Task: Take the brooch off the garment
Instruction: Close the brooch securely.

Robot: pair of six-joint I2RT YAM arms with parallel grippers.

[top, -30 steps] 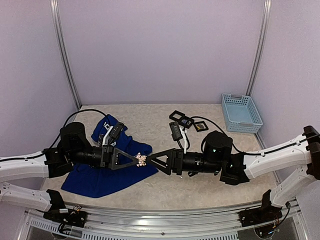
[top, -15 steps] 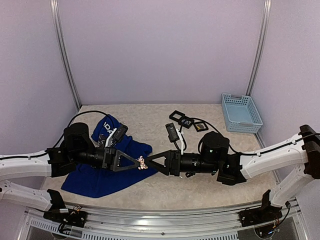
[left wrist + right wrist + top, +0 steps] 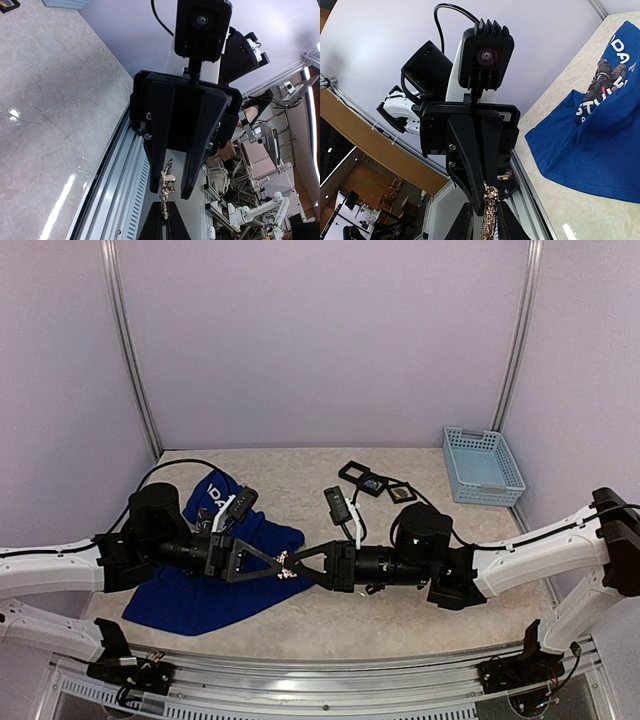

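Observation:
The brooch (image 3: pixel 284 562), small and gold, hangs in the air above the table, off the garment. My left gripper (image 3: pixel 277 561) is shut on one end of it. In the left wrist view, the brooch (image 3: pixel 167 184) sticks out of my left gripper (image 3: pixel 164 204). My right gripper (image 3: pixel 294 562) meets it head-on. Its jaws are narrow but open either side of the brooch (image 3: pixel 490 215), with a small gap showing. The garment (image 3: pixel 200 590), a royal-blue T-shirt with white lettering, lies crumpled on the table under my left arm, and the garment (image 3: pixel 600 150) also shows in the right wrist view.
A light-blue basket (image 3: pixel 483 465) stands at the back right. Three black square frames (image 3: pixel 375 483) lie behind my right arm. An aluminium rail (image 3: pixel 320 680) runs along the near table edge, and walls close in the back and sides.
My right arm has moved left up to the brooch, and its jaws have narrowed around it. My left gripper has kept its hold and barely moved.

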